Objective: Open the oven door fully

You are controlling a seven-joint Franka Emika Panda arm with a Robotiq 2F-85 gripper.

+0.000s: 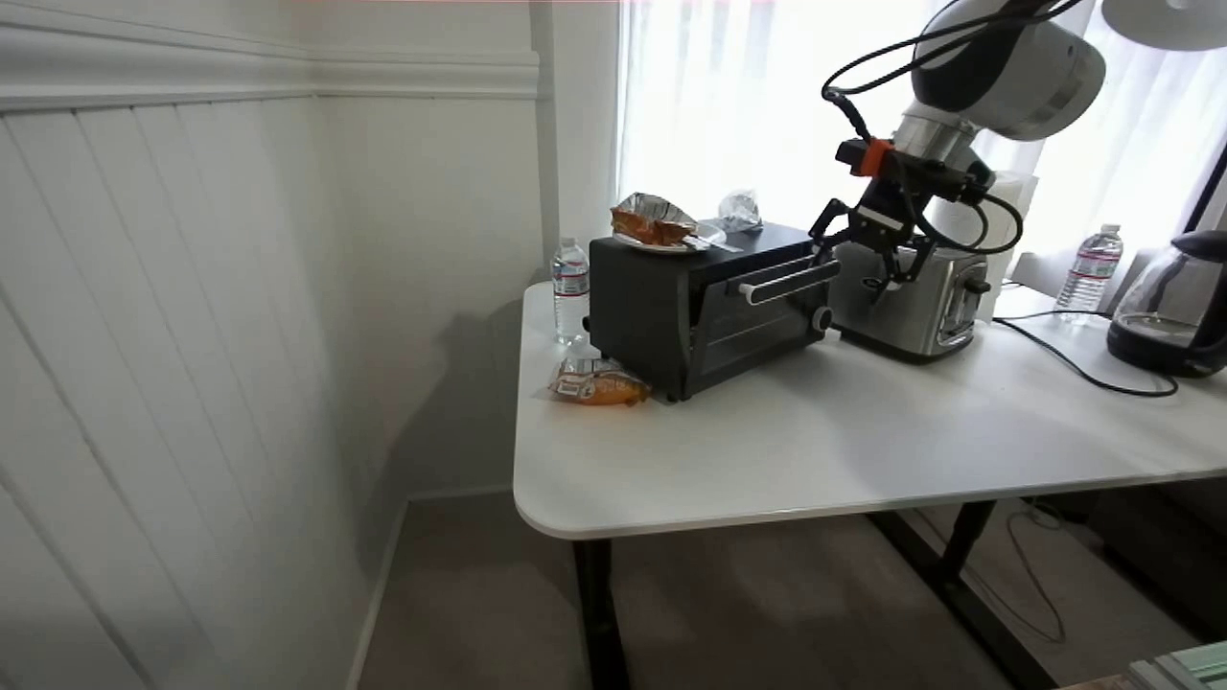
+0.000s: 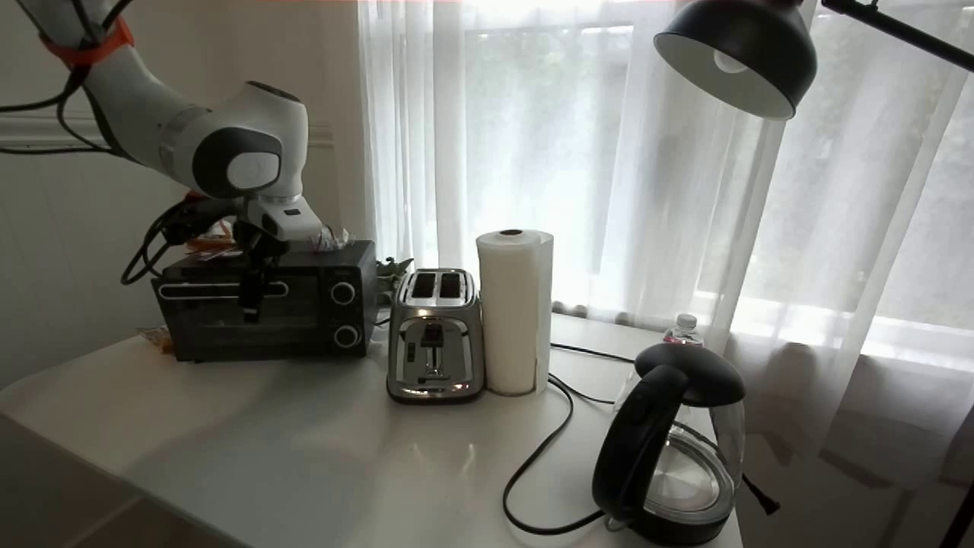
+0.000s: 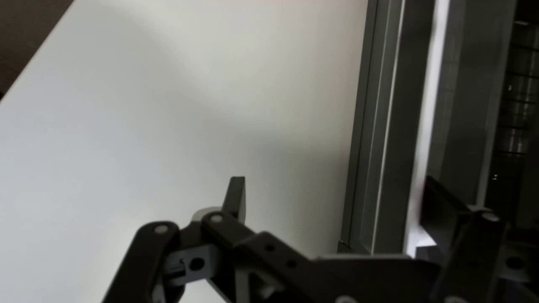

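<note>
The black oven [image 1: 637,311] stands on the table in both exterior views. Its dark glass oven door [image 1: 743,335] leans out a little at the top, leaving a narrow gap. The pale handle bar [image 1: 792,282] runs along the door's upper edge; it also shows in the wrist view [image 3: 424,126]. My gripper [image 1: 853,271] is open at the handle's end nearer the toaster. In the wrist view, my gripper [image 3: 332,185] has one finger on the door side of the handle and the other well out over the table. I cannot tell whether the inner finger touches the handle.
A silver toaster [image 1: 896,302] stands close beside the oven, behind my gripper. A plate with food [image 1: 661,235] and crumpled foil [image 1: 739,209] lie on top. An orange snack bag [image 1: 599,383] and a bottle [image 1: 571,292] are at its far side. A kettle [image 2: 670,449] stands farther off.
</note>
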